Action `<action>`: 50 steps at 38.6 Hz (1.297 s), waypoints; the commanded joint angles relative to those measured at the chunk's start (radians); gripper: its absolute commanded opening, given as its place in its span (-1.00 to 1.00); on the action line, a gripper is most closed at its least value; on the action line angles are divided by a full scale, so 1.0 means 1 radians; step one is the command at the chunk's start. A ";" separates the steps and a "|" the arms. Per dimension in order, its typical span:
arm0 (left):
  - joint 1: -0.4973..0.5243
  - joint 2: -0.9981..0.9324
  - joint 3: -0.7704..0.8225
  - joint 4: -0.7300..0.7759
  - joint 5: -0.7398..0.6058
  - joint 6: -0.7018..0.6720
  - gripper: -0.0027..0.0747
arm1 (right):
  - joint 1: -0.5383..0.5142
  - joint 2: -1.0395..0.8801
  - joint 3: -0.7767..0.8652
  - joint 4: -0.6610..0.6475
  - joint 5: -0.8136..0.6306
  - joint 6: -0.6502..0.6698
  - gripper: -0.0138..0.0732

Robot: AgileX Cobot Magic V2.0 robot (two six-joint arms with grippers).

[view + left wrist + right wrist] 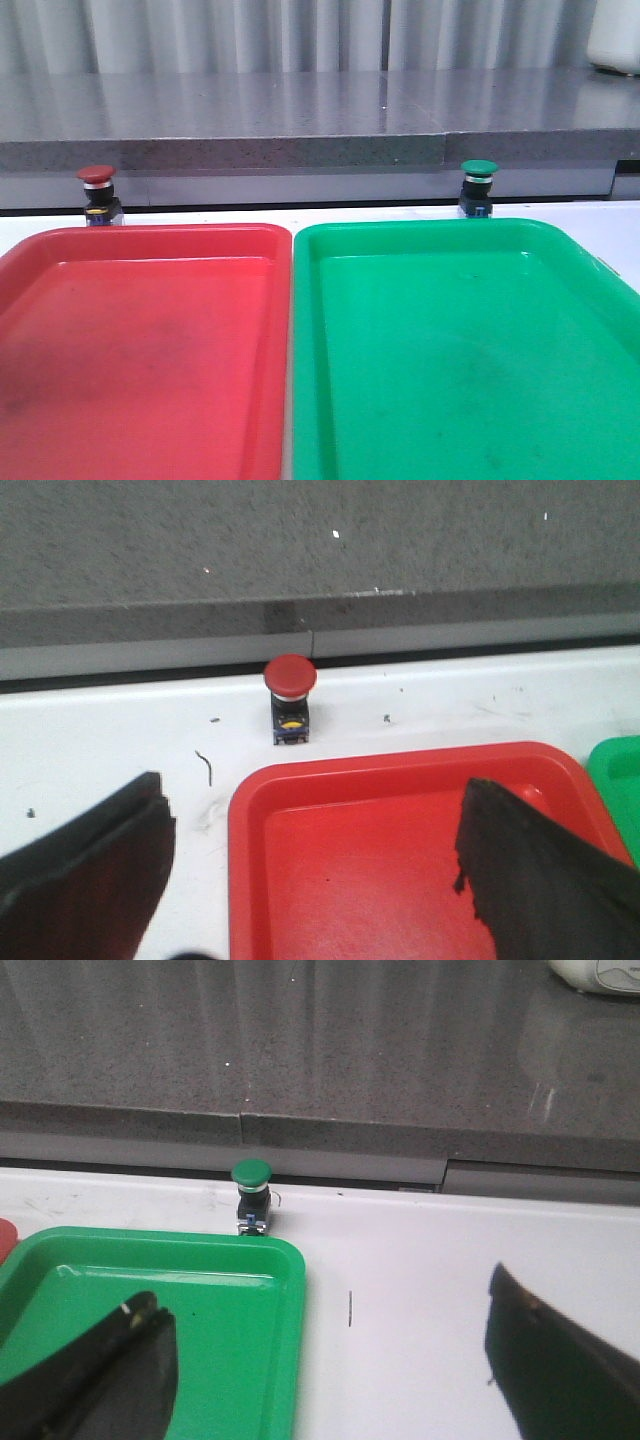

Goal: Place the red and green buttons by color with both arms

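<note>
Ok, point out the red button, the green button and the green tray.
red button (96, 174): front view, on its cap.
green button (479, 168): front view, on its cap.
green tray (306, 300): front view, on its left rim.

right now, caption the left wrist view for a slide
Open left gripper above red tray; red push button upright beyond it.

You're working with pretty even, bright overhead light here, with soft vertical streaks of glare on the grey stone ledge (300, 110) and a faint sheen on the red tray (140, 340) and green tray (470, 350). Shadows are weak, just a thin dark strip under the ledge. Both wrist views look softer and grainier than the front view, and the dark fingers (80, 880) up close are blurry.
</note>
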 commanded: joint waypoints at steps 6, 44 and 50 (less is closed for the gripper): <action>-0.012 0.304 -0.355 0.017 0.157 0.008 0.48 | -0.007 0.008 -0.036 -0.005 -0.074 0.001 0.79; 0.036 0.934 -0.912 0.022 0.314 -0.016 -0.05 | -0.007 0.008 -0.036 -0.005 -0.074 0.001 0.79; 0.036 0.928 -0.912 0.022 0.314 -0.016 -0.54 | -0.007 0.008 -0.036 -0.005 -0.074 0.001 0.79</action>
